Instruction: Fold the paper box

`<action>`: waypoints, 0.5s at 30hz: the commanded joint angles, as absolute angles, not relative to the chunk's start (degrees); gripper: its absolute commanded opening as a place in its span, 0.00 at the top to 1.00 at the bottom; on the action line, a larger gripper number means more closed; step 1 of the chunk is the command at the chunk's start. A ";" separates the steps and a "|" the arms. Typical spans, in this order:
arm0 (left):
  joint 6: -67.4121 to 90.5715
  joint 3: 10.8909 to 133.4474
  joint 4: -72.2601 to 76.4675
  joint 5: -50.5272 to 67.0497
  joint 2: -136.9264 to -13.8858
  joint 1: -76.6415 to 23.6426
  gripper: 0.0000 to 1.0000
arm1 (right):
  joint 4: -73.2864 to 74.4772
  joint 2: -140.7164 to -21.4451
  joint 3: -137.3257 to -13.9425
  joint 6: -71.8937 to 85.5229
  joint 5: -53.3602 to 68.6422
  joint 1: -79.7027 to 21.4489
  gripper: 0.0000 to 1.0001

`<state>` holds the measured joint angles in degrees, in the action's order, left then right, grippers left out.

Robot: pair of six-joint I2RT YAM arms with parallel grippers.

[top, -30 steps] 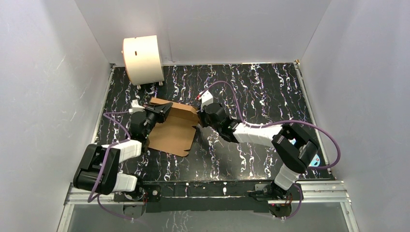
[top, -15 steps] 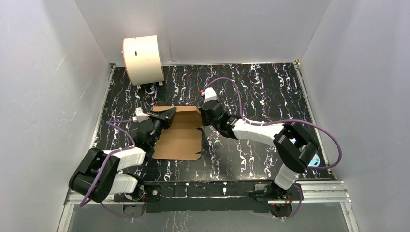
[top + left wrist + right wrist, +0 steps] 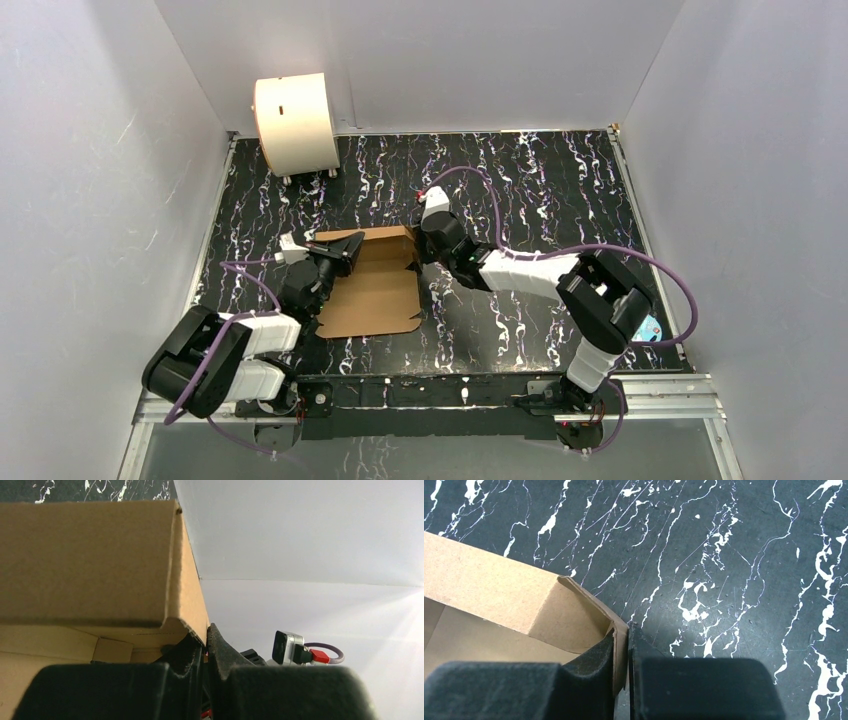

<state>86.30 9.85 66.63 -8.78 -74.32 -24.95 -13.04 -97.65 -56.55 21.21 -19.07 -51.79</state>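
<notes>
The paper box is brown cardboard lying on the black marbled table, its far wall and side walls raised. My left gripper is shut on the box's far wall, near its middle. The left wrist view shows that wall pinched between my left gripper's fingers. My right gripper holds the far-right corner. In the right wrist view the cardboard wall sits between the right gripper's fingers, with only a hairline gap beside the right finger.
A cream-white cylindrical drum stands at the back left corner against the wall. White walls close in the table on three sides. A metal rail with the arm bases runs along the near edge.
Both arms have swung the box from a skewed pose to square with the table and drawn it a little nearer. The left arm has pulled back toward its base.
</notes>
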 commanded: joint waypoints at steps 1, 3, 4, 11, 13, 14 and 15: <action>83.33 8.47 66.72 -8.64 -72.96 -26.20 1.00 | -24.75 -94.08 -52.90 19.82 -13.68 -52.06 0.82; 82.98 8.23 66.79 -9.17 -72.95 -26.19 1.00 | -25.03 -93.48 -52.21 18.99 -12.30 -52.03 0.80; 82.89 7.99 66.78 -9.47 -72.95 -26.22 1.00 | -25.26 -93.15 -51.76 18.60 -11.51 -51.99 0.78; 81.91 6.48 66.71 -11.97 -72.18 -26.19 1.00 | -26.53 -89.00 -48.25 15.11 -6.46 -50.73 0.68; 81.68 6.29 66.79 -12.37 -71.87 -26.19 1.00 | -26.85 -87.89 -47.03 14.38 -4.35 -49.54 0.68; 81.65 6.27 66.80 -12.39 -71.69 -26.19 1.00 | -27.03 -87.41 -46.53 14.44 -3.03 -48.83 0.68; 81.60 6.32 66.75 -12.39 -71.64 -26.19 1.00 | -27.02 -87.04 -46.17 14.82 -1.77 -48.18 0.68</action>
<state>85.01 7.22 68.18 -10.17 -72.82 -25.74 -21.98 -90.67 -47.42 16.05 -8.25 -50.22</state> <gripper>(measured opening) 0.020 0.324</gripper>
